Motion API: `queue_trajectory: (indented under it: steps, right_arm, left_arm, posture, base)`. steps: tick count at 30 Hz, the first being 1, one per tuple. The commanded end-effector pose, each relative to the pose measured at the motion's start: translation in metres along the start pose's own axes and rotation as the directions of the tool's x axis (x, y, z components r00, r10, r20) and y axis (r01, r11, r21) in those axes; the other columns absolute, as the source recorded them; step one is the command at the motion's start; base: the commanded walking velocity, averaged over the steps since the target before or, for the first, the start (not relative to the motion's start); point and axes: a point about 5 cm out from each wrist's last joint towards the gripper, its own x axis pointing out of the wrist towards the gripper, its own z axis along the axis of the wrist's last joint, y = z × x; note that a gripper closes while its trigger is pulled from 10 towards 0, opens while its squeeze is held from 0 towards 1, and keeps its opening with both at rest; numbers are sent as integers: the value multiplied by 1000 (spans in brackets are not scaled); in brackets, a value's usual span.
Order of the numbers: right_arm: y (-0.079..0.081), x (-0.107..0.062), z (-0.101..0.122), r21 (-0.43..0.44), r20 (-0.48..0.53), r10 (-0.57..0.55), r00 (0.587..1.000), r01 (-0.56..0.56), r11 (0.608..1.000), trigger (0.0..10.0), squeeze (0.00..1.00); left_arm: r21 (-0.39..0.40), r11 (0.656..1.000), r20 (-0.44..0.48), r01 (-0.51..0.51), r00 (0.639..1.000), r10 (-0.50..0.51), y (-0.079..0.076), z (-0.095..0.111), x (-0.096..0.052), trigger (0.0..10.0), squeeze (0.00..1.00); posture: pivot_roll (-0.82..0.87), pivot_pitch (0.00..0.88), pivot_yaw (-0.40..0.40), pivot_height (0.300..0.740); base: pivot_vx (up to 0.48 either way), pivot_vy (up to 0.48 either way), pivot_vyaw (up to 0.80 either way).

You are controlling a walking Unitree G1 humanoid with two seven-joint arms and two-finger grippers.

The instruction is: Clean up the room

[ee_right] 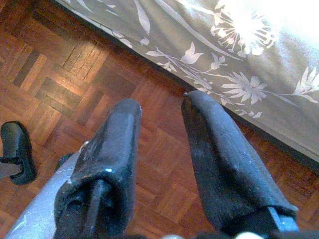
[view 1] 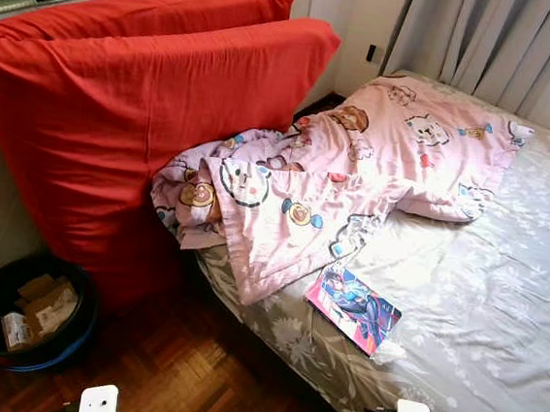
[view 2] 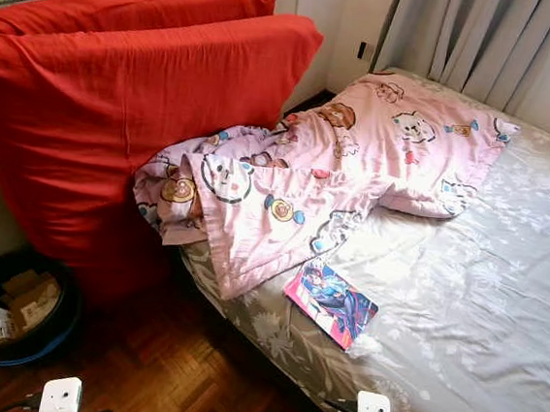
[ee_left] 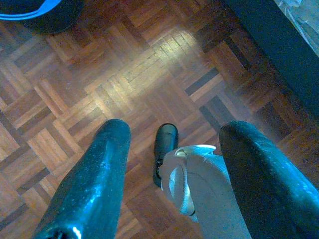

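Pink and soft, the blanket (view 1: 356, 175) lies crumpled on the bed (view 1: 498, 315) ahead of my right gripper (ee_right: 162, 144) and left gripper (ee_left: 172, 164), both hanging spread and empty above the floor (ee_left: 124, 74); I'd pinch its limp lower corner.

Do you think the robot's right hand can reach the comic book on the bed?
Probably yes. The comic book lies uncovered near the bed's edge, and the open right hand hangs beside that edge.
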Motion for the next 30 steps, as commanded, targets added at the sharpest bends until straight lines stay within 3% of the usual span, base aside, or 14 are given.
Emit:
queue_trajectory:
  steps: [1,30]
  right_arm:
    - [-1,7,70,62,58,40,998,-44,997,10000,0]
    - [-2,7,73,21,70,25,997,-26,999,10000,0]
  left_arm:
    - [119,992,-148,45,989,-27,-7,11,8,10000,0]
    - [96,995,-99,27,995,-17,-7,15,9,10000,0]
  posture:
    - [3,0,-19,740]
    - [4,0,-17,740]
  base:
    - [0,0,0]
    - [0,0,0]
